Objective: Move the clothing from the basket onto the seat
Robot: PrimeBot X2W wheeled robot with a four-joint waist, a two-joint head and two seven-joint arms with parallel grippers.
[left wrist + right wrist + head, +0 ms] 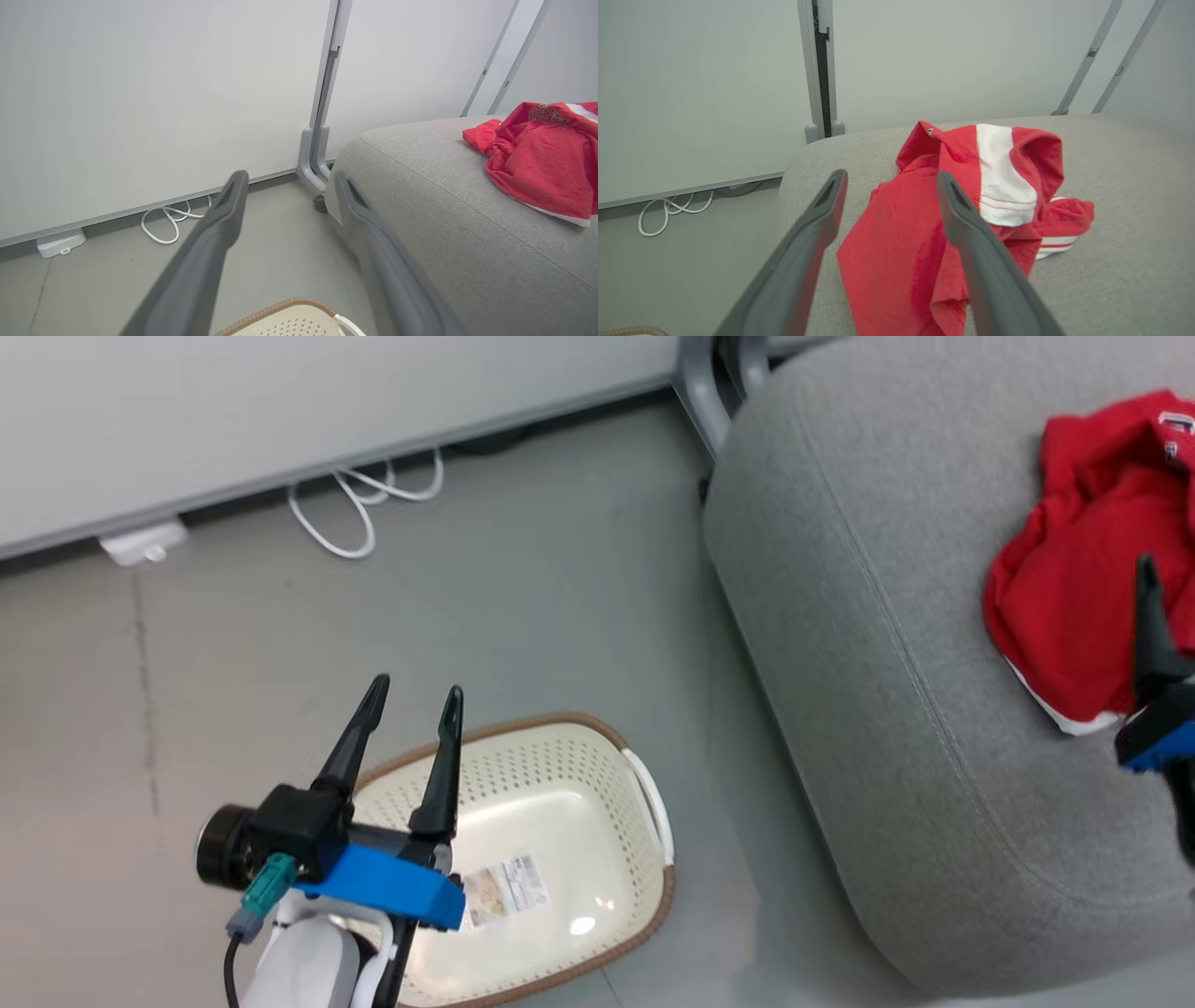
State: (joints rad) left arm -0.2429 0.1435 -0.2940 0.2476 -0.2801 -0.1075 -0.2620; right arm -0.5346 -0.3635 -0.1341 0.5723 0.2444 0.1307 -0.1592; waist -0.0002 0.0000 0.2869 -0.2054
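Since the clothing [1074, 588] lies in a rumpled red heap on the seat [887, 663], with a broad white band and a bit of print showing, and the basket [579, 761] on the floor [560, 588] beside the seat has a bare bottom with just its label [504, 887], the task looks done or very nearly so, though I cannot tell the two garments apart within the heap. Over that heap hangs the right end effector [891, 176], fingers spread wide and gripping nothing, while the left end effector [416, 687] hovers above the basket's left side, likewise parted and empty. Drawing the arms back seems all that is left.
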